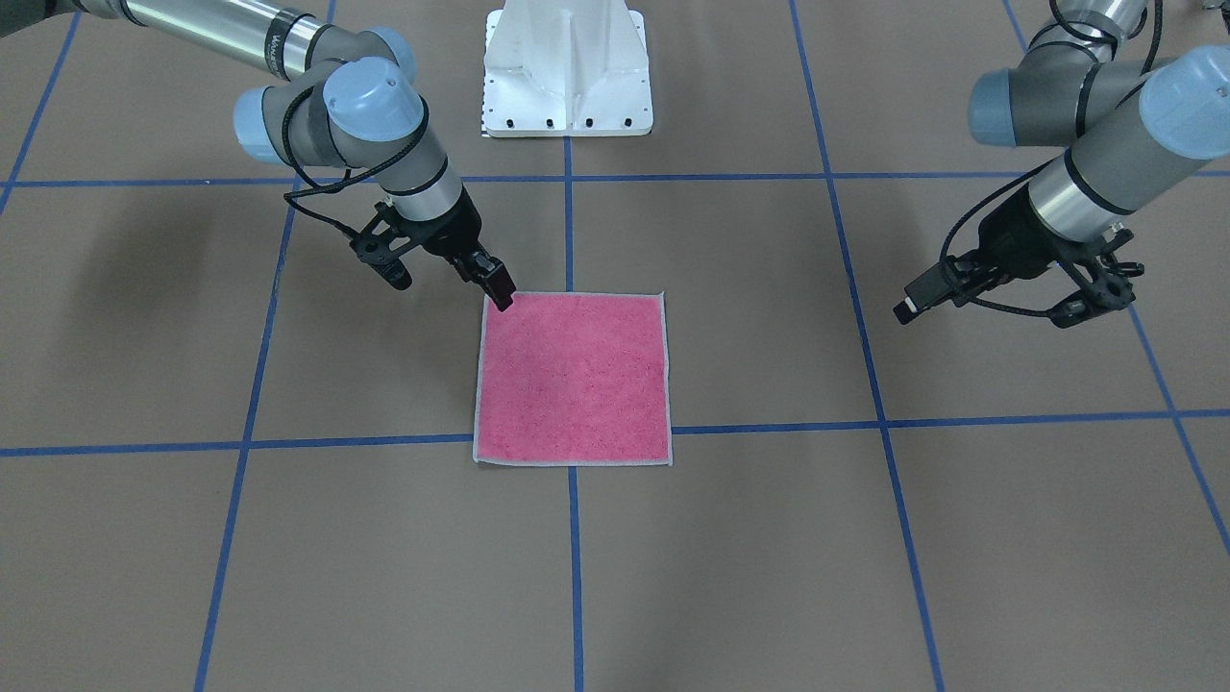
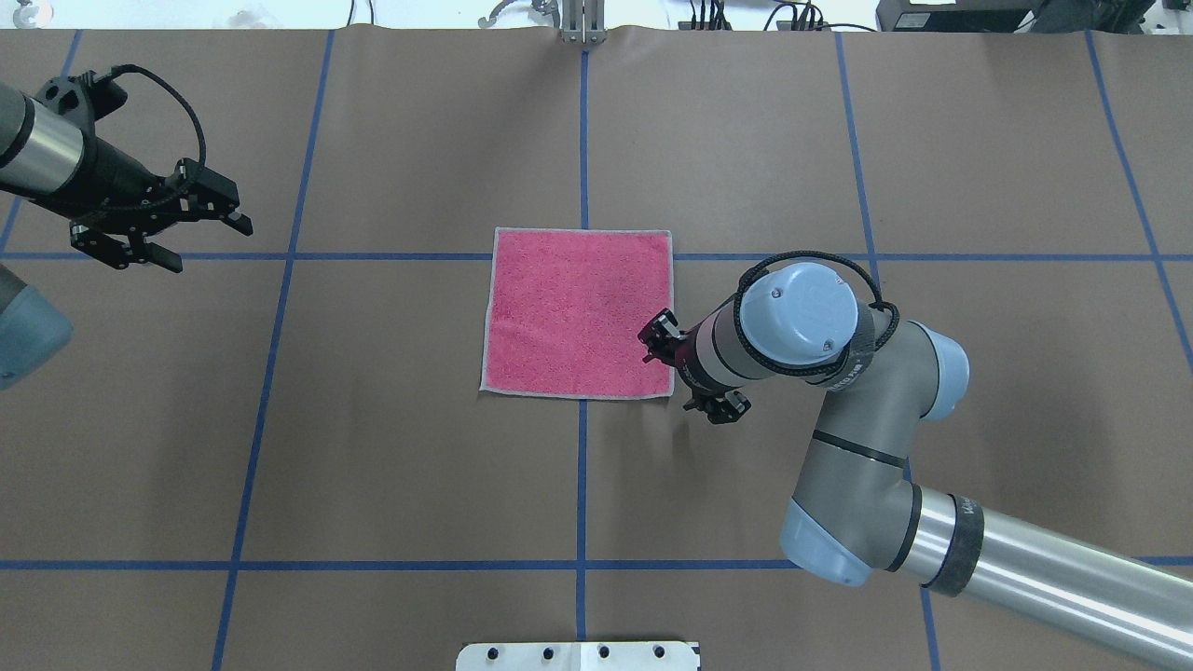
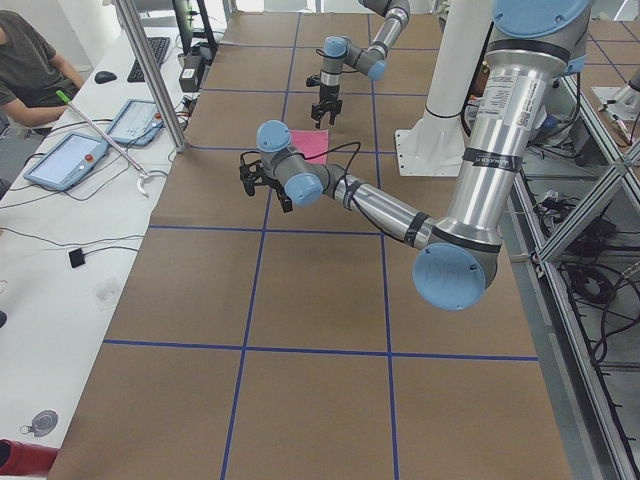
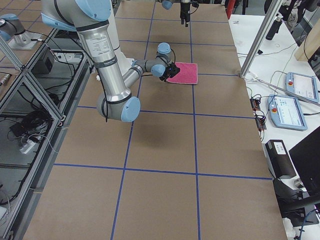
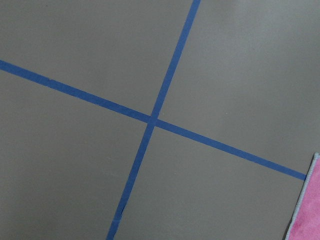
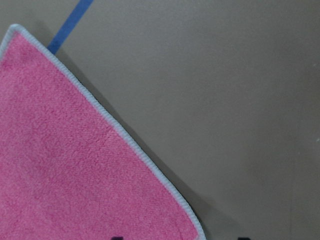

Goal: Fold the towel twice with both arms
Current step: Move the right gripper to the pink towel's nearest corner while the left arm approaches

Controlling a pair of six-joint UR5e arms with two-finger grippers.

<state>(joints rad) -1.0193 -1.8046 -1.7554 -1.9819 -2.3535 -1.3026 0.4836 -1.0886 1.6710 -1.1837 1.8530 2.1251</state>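
The towel (image 1: 572, 380) lies flat and unfolded, pink face up, in the middle of the table, also seen from overhead (image 2: 578, 312). My right gripper (image 1: 502, 296) is down at the towel's corner nearest the robot on my right side (image 2: 650, 340). In the right wrist view that corner of the towel (image 6: 90, 165) sits between two dark fingertips set wide apart, so the gripper is open. My left gripper (image 2: 214, 247) hovers open and holds nothing, far out to the left of the towel (image 1: 908, 306). The left wrist view catches only a strip of the towel's edge (image 5: 312, 205).
Blue tape lines (image 2: 582, 130) divide the brown table into a grid. The white pedestal base (image 1: 567, 67) stands on the robot's side of the towel. A side bench with tablets (image 3: 65, 160) and a seated person (image 3: 30, 60) runs along the table's far edge.
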